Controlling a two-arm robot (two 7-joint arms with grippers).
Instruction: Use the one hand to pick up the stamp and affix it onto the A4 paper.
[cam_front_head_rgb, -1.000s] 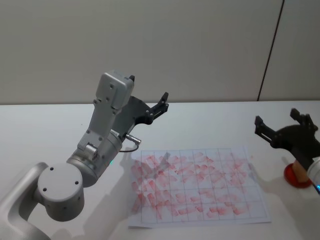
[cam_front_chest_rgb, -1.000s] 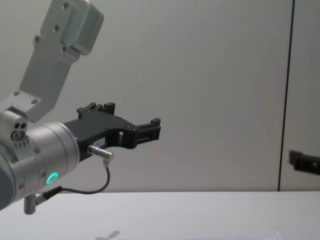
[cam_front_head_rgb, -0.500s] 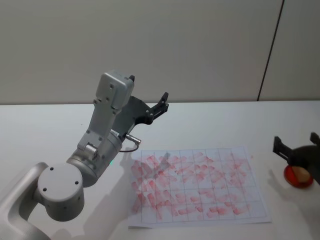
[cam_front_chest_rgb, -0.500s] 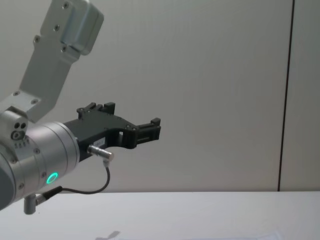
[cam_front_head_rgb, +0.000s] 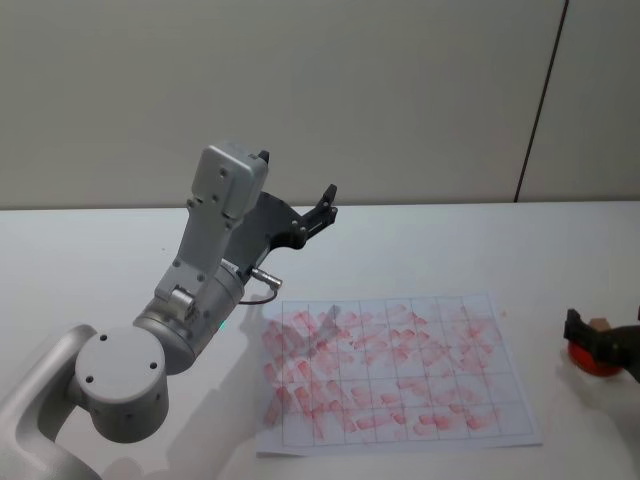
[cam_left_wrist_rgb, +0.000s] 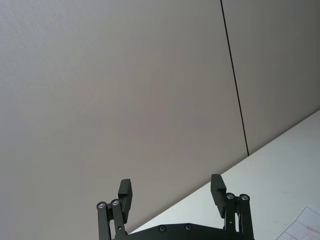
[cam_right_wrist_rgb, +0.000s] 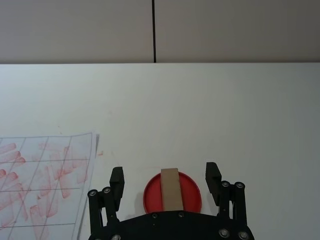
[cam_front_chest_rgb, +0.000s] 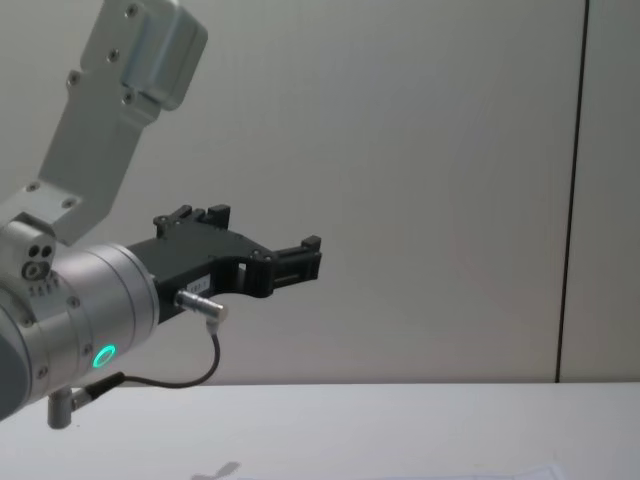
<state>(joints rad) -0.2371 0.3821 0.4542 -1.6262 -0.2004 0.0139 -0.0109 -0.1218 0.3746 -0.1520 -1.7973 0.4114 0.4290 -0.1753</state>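
The stamp (cam_right_wrist_rgb: 170, 186) stood upright in the middle of a round red ink pad (cam_right_wrist_rgb: 187, 196). That probably kept its face inked and its handle free to be taken from above. It showed as a plain tan block, wood-coloured, narrow and straight-sided. Pad and stamp sat on the white surface (cam_front_head_rgb: 420, 250) to the right of the A4 paper (cam_front_head_rgb: 400, 370), near its right edge but apart from it.

The right tool (cam_right_wrist_rgb: 164, 175) hung over the pad with its fingers spread, one on each side of the handle and seemingly not touching it. This looked like a line-up for closing on the stamp.

The paper lay flat at the centre, printed with a grid and smeared with red marks across most squares.

The left tool (cam_left_wrist_rgb: 170, 182) was held high beyond the paper's far left corner, fingers apart and empty, aimed at the wall (cam_front_head_rgb: 400, 90), likely parked clear of the work.
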